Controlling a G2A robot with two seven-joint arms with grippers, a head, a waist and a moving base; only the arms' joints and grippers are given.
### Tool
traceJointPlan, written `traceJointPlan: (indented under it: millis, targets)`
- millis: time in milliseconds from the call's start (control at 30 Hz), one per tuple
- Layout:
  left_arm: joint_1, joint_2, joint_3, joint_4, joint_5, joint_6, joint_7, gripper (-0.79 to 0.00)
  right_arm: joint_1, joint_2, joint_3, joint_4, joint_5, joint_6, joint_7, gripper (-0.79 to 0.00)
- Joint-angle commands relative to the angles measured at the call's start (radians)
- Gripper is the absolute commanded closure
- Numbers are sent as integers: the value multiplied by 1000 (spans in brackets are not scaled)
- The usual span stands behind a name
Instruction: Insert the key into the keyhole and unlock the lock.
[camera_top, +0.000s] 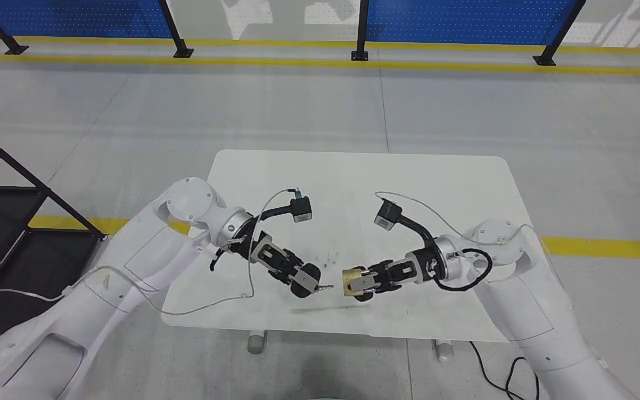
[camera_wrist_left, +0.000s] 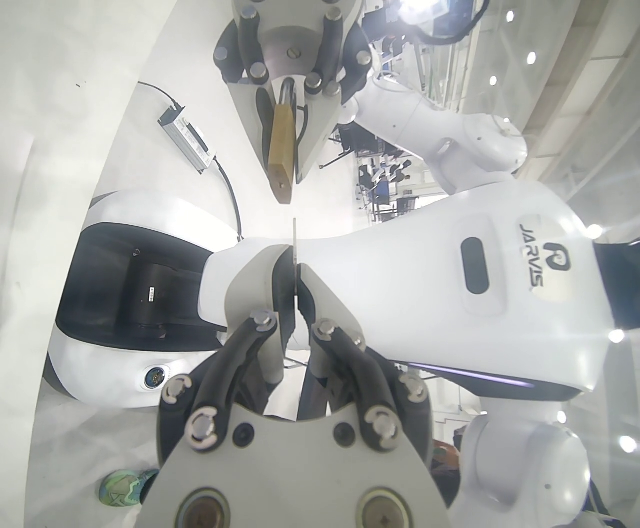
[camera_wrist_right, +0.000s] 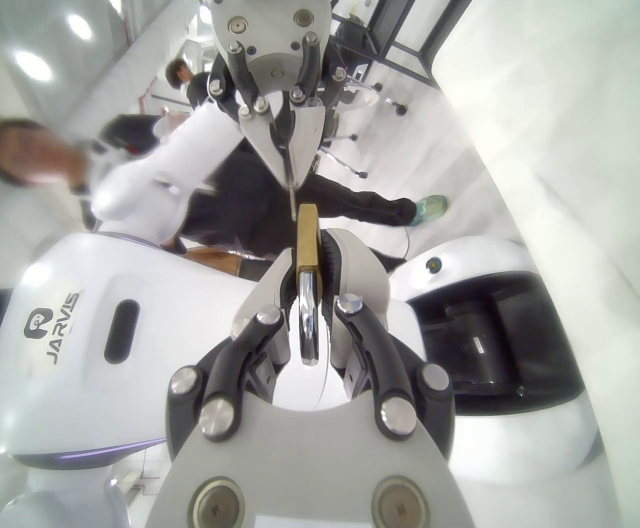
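Two grippers meet nose to nose above the near edge of the white table (camera_top: 450, 180). The left gripper (camera_wrist_left: 295, 260) has its fingers pinched on a thin key (camera_wrist_left: 294, 237), blade aimed at the padlock (camera_wrist_left: 281, 150). The right gripper (camera_wrist_right: 307, 250) clamps that brass padlock, its long axis nearly in line with the key, keyhole end facing the key, tip just short of it.
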Motion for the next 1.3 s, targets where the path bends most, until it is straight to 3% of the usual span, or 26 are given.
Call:
traceJointPlan:
  millis: [0,533,1267]
  targets:
    - [-13,4,19,4,-11,-8,0,0,2,1,-3,0,0,-2,2,0]
    - [-81,16,110,36,-57,-52,0,0,5,4,-27,-20,-3,-6,-22,0]
    - [-108,16,148,50,-82,-69,0,0,2,10,-43,-44,2,-6,-50,0]
